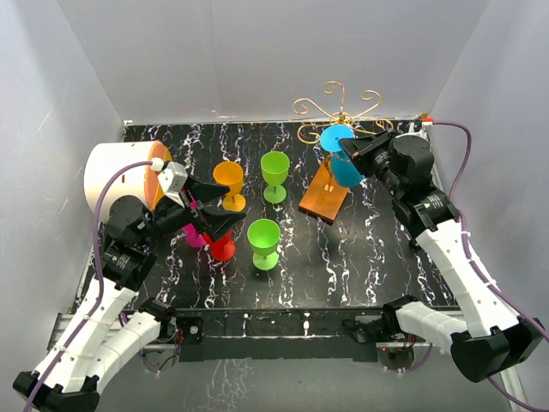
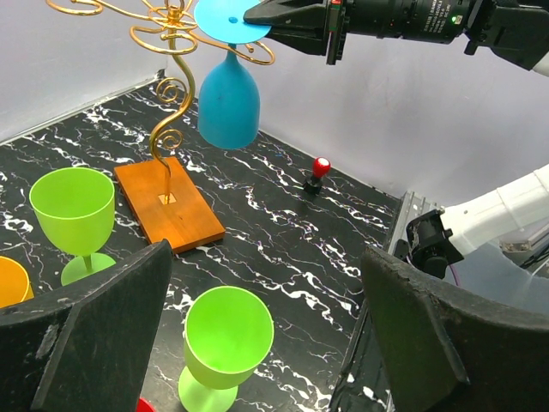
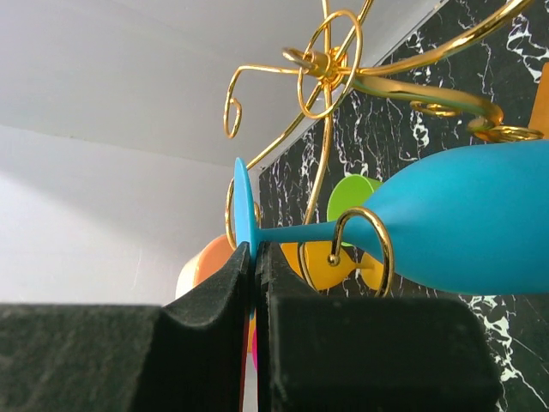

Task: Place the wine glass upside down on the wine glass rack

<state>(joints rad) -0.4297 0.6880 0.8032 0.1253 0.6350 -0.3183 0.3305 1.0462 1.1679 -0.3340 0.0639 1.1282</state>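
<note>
The blue wine glass point(image 1: 345, 161) hangs upside down at the wine glass rack point(image 1: 339, 107), a gold wire stand on an orange-brown base point(image 1: 324, 196). My right gripper point(image 3: 255, 253) is shut on the glass's flat foot point(image 3: 243, 202). The stem point(image 3: 300, 232) passes through a curled gold arm point(image 3: 364, 249), and the bowl point(image 2: 228, 103) points down beside the rack's post point(image 2: 171, 94). My left gripper point(image 2: 266, 257) stands wide open on the left of the table, holding nothing.
Upright glasses stand left of the rack: orange point(image 1: 229, 180), two green point(image 1: 274, 172) point(image 1: 263, 240), red point(image 1: 221, 247) and magenta point(image 1: 193, 236). A white and orange cylinder point(image 1: 120, 176) lies at the far left. A small red knob point(image 2: 320, 167) sits near the right wall.
</note>
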